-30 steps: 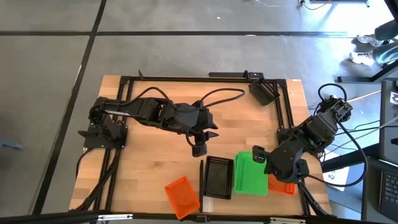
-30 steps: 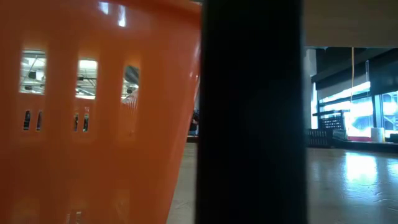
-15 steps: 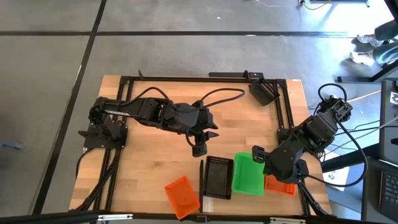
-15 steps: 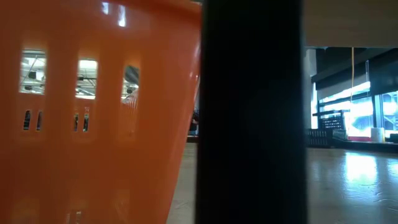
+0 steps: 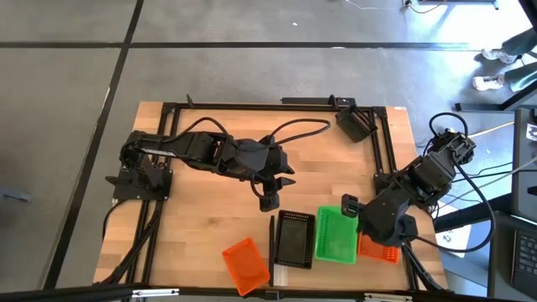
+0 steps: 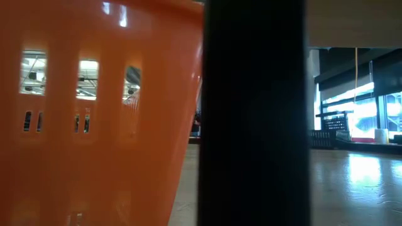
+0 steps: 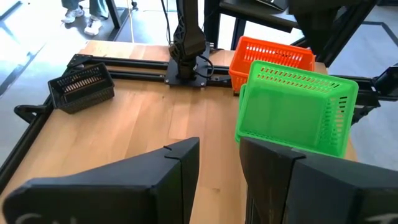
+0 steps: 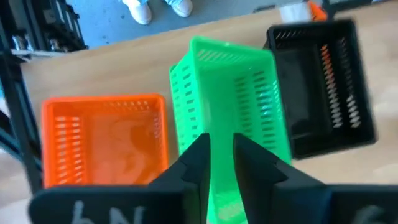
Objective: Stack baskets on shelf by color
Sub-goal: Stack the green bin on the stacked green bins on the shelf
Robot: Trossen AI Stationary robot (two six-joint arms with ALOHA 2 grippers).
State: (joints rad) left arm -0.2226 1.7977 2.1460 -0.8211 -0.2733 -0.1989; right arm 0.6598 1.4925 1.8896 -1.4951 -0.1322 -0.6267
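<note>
high view: the green basket (image 5: 336, 236) sits near the table's front edge between the black basket (image 5: 294, 239) and an orange basket (image 5: 379, 249) that is mostly hidden under the right gripper (image 5: 356, 208); a second orange basket (image 5: 246, 262) lies tilted at the front edge, and another black basket (image 5: 356, 123) rests well apart at the far right corner. the left gripper (image 5: 268, 200) hovers over bare wood near the middle, just behind the black basket, holding nothing. no pale shelf board can be made out from here. low view: the near orange basket's wall (image 6: 94, 113) and a dark upright fill almost everything, so nothing of the grippers shows. left wrist view: the left gripper's fingers (image 7: 180, 168) stand parted and empty, facing the green basket with the orange one just behind it. right wrist view: the right gripper's fingers (image 8: 202, 158) are drawn close together over the green basket's near rim, empty and well above it, with the orange basket beside it on one side and the black on the other. judging by the perforated plastic, these baskets should be very light, somewhat flexible and smooth, so a rim pinch is likely the best hold: one finger inside, one outside, mid-way along a short wall, where it will tip least; too hard a squeeze may bow the wall and let it slip
</note>
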